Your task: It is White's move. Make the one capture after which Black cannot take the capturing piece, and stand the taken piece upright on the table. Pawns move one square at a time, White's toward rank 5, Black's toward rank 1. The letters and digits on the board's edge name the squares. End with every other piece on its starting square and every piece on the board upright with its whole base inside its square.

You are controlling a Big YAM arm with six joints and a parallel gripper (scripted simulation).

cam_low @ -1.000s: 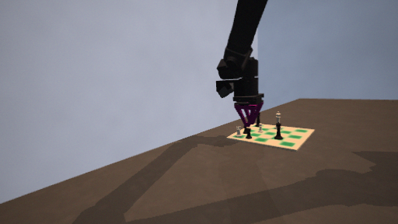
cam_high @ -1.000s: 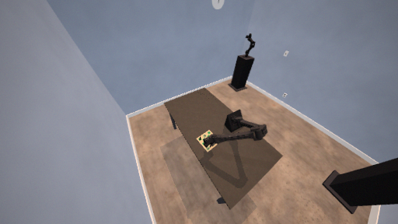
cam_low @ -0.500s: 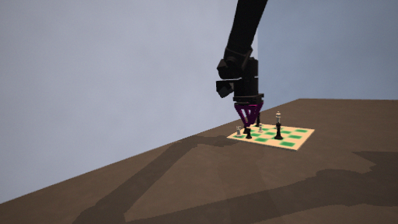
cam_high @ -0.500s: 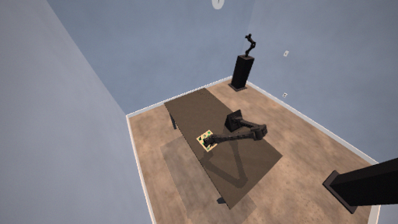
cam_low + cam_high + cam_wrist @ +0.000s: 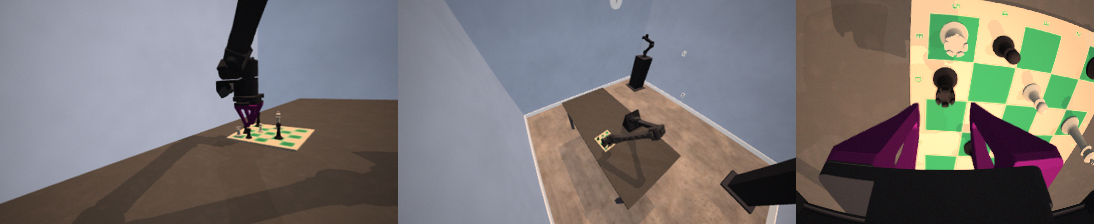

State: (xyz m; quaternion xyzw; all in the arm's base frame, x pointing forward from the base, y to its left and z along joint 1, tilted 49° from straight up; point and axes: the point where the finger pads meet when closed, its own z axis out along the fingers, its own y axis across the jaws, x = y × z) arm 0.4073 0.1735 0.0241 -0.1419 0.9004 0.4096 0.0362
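Note:
The small green-and-cream chessboard point(image 5: 272, 137) lies on the brown table; it also shows in the wrist view point(image 5: 996, 83). My gripper point(image 5: 944, 110) hovers low over the board's near-left corner area, its purple fingers partly open with nothing between them. A black rook point(image 5: 944, 86) stands just beyond the fingertips. A white rook point(image 5: 956, 38) stands on the corner green square past it. A black pawn point(image 5: 1005, 48) stands to the right. Two white pieces point(image 5: 1033, 94) point(image 5: 1076, 132) stand further right. In the exterior view the gripper point(image 5: 247, 124) is above a black pawn point(image 5: 249, 134).
A tall black piece point(image 5: 278, 132) and a tall white piece point(image 5: 277, 117) stand on the board's right side. A dark piece point(image 5: 970, 145) is partly hidden by my right finger. The board lies near the table's left edge point(image 5: 592, 144).

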